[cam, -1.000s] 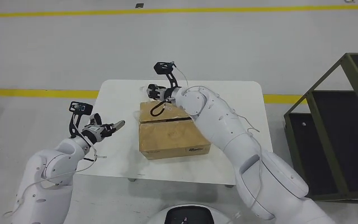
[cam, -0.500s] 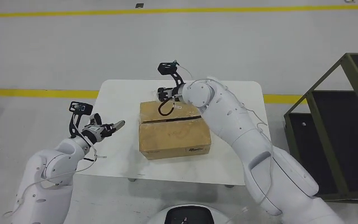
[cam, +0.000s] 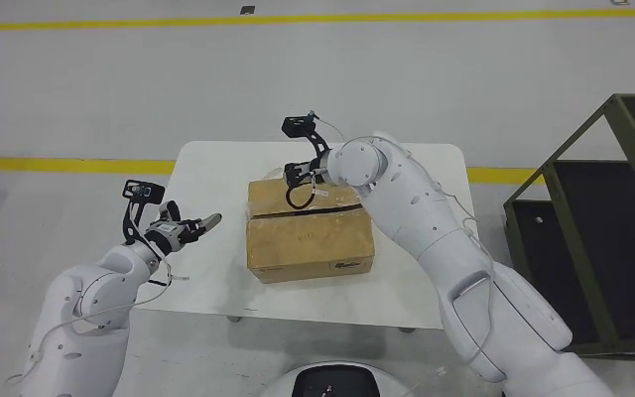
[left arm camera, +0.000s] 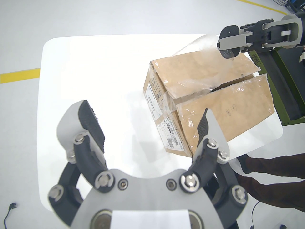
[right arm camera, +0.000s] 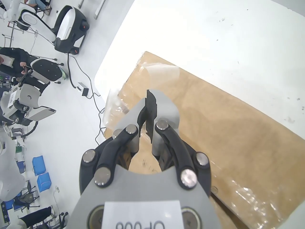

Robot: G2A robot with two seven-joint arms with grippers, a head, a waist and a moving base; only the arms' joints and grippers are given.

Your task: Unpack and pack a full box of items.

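A taped cardboard box stands mid-table, its top flaps split along the seam. My right gripper hovers over the box's far edge, shut on a strip of clear tape that lifts off the top flap. The right wrist view shows its fingers pressed together above the box, with loose tape beside them. My left gripper hangs open left of the box, nothing between its pads; from there the box lies just ahead and the right gripper beyond it.
The white table has bare surface left of and behind the box. A dark green metal frame stands on the floor to the right of the table. Yellow floor lines run past the table.
My right gripper has shifted rightward along the box's far edge, from its far left corner toward the middle, drawing the tape with it. The left arm has stayed put.
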